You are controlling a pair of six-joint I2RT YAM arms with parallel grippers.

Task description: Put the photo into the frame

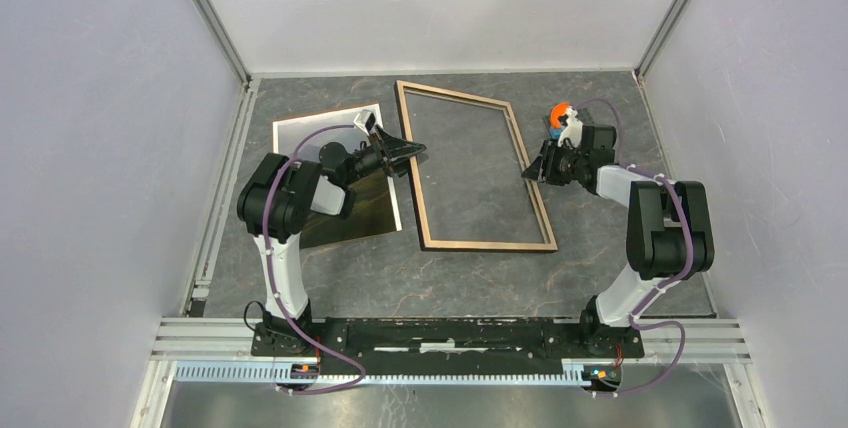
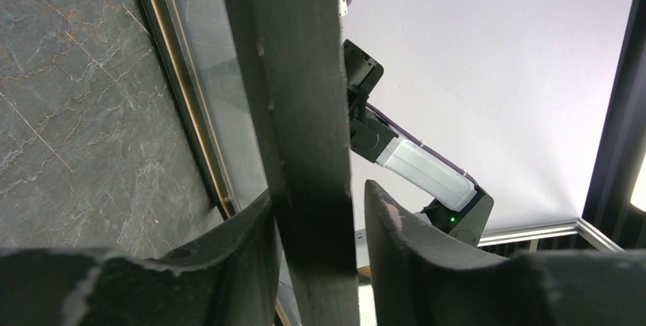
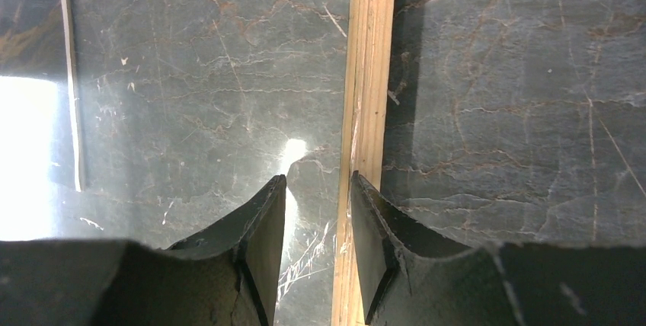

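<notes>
As the frame (image 1: pixel 488 245) tilts over the middle of the table (image 1: pixel 600 283), its left side held up, wood face up, one arm reaches to each of its long sides. The left gripper (image 1: pixel 408 153) straddles the left rim. In its wrist view the dark rim lies against one finger (image 2: pixel 236 242), with a sliver of light before the other, but the jaws hold the raised rim. The right gripper (image 1: pixel 532 172) sits at the right rim, jaws narrowly apart with nothing between them. The wood strip runs under one finger (image 3: pixel 377 250), and whether that finger touches it cannot be told. The photo (image 1: pixel 368 210) lies flat left of the frame, partly under the left arm, its right edge just beside the left rim.
</notes>
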